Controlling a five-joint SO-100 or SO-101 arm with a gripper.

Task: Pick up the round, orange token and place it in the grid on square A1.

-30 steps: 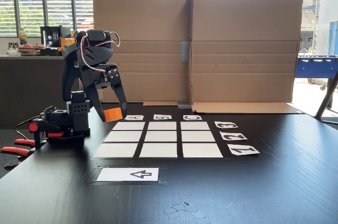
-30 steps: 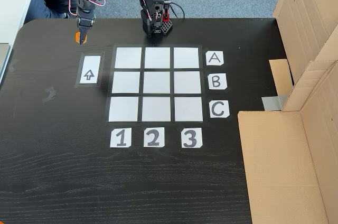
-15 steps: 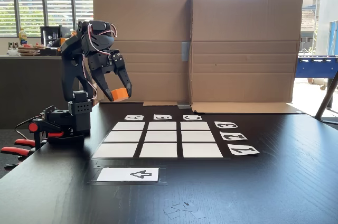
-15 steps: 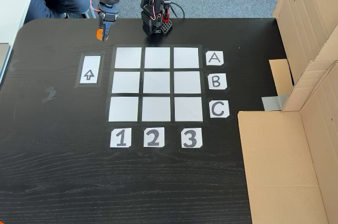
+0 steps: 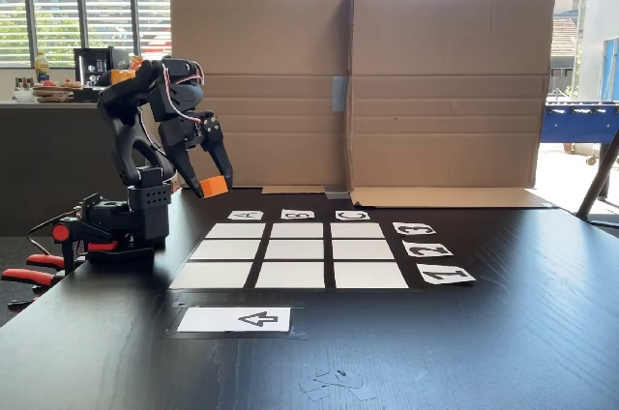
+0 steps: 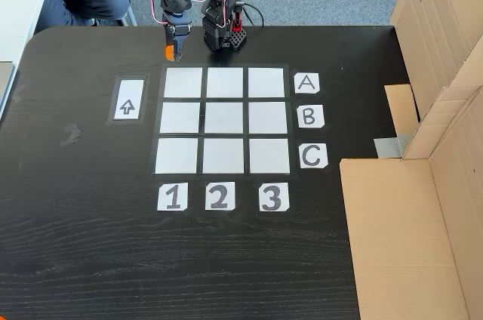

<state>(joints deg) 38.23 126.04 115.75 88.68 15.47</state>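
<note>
Orange token [image 5: 214, 186] sits pinched between the closed fingers of the gripper [image 5: 211, 186], held aloft to clear the table; square A1 [image 6: 183, 82] lies just below-ahead.

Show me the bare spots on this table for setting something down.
Bare tabletop runs below the number labels and left of the arrow card. All nine grid squares are empty. It is crowded at the arm base, where the gripper holds the token.
</note>
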